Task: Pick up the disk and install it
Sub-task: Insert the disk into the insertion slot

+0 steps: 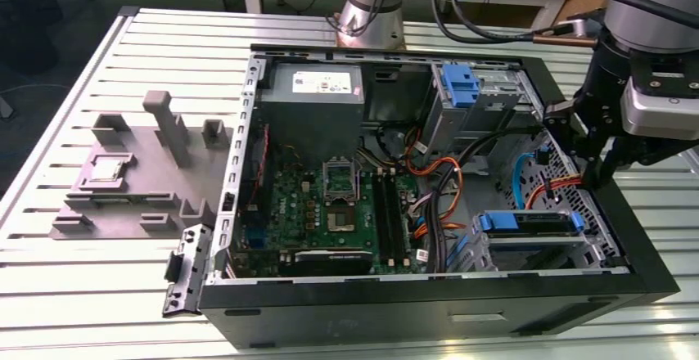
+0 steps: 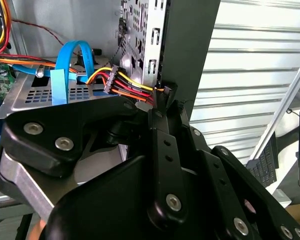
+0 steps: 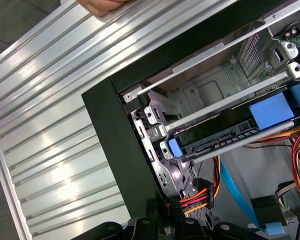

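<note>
the gripper hangs at the exterior view's right, low against the right wall of the open computer case, at the end of a bundle of red, orange and yellow power cables. its jaws are closed on the end of that bundle. what i take for the disk lies apart from the gripper, toward the near right corner of the case. its blue bracket sits level in the metal drive cage, which reads as already slid into its bay, where the rails keep it flat. a second blue bracket stands upright in the far cage, well apart. the case lies on its side on the slotted table, so the bays face up toward the arm.
</note>
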{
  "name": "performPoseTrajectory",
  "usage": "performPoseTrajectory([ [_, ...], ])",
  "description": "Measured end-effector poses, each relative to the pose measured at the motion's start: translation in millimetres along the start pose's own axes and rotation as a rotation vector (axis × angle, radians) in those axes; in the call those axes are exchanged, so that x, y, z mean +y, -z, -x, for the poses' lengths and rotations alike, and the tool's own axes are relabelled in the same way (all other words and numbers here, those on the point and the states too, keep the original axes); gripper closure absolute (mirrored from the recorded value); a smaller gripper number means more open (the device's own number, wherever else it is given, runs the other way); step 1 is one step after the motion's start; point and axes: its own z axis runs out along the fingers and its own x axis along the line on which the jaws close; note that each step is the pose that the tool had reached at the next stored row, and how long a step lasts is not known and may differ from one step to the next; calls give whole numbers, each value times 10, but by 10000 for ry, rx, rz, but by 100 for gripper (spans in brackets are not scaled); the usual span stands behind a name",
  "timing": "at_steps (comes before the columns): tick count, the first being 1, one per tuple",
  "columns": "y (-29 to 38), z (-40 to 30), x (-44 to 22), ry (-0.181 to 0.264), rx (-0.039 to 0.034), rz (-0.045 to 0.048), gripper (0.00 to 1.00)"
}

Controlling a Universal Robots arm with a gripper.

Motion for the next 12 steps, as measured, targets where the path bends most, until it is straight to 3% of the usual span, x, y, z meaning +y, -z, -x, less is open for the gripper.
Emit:
performPoseTrajectory([
  [6, 12, -4, -1, 14, 21, 41, 76],
  [8, 15, 0, -3, 34, 59, 103, 76],
  [12, 31, 51, -5, 102, 357, 280, 76],
])
